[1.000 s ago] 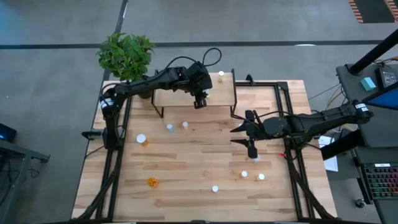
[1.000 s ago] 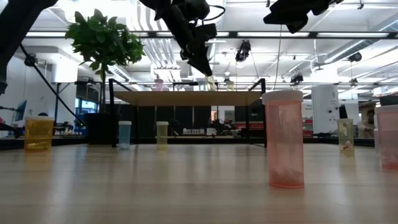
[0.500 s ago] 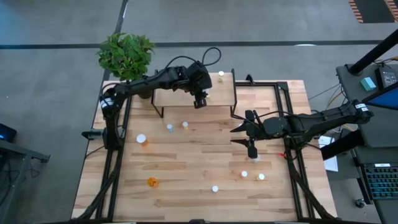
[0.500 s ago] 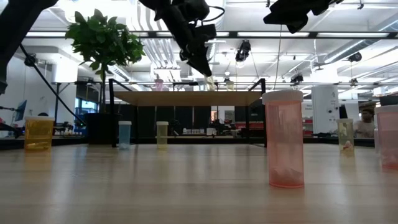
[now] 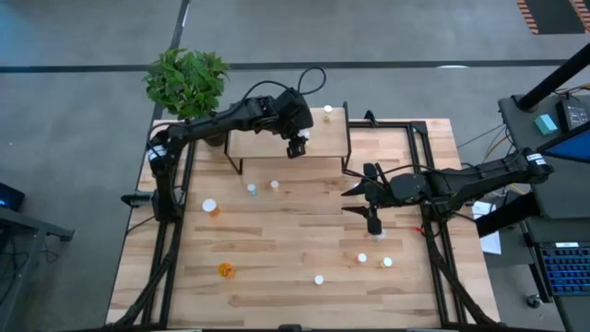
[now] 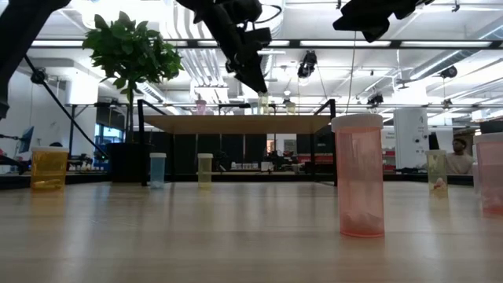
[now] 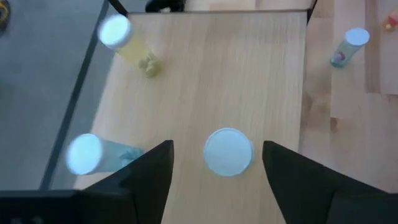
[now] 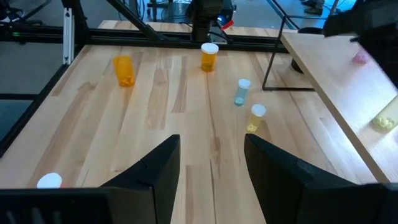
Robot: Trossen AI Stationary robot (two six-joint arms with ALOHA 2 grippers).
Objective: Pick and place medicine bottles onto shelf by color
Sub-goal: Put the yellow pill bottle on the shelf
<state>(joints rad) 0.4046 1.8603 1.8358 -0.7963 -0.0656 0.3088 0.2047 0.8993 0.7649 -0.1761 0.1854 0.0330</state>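
My left gripper (image 5: 296,148) hangs open over the right part of the shelf (image 5: 258,143). In the left wrist view its fingers (image 7: 152,171) stand on either side of a pale blue-capped bottle (image 7: 228,151) that stands on the shelf top (image 7: 249,74), with a gap on both sides. A yellowish bottle (image 7: 127,43) and a bluish bottle (image 7: 93,154) also stand on the shelf. My right gripper (image 5: 361,199) waits open above the table's right half (image 8: 208,165). Several bottles stand on the table, among them a pink one (image 6: 359,177).
On the table stand an orange white-capped bottle (image 5: 210,207), a bluish one (image 5: 252,190), a yellowish one (image 5: 274,185), an orange one (image 5: 225,270) and small white-capped ones near the right front (image 5: 362,259). A potted plant (image 5: 187,81) stands at the far left corner.
My left gripper has risen slightly above the shelf. My right arm has kept still.
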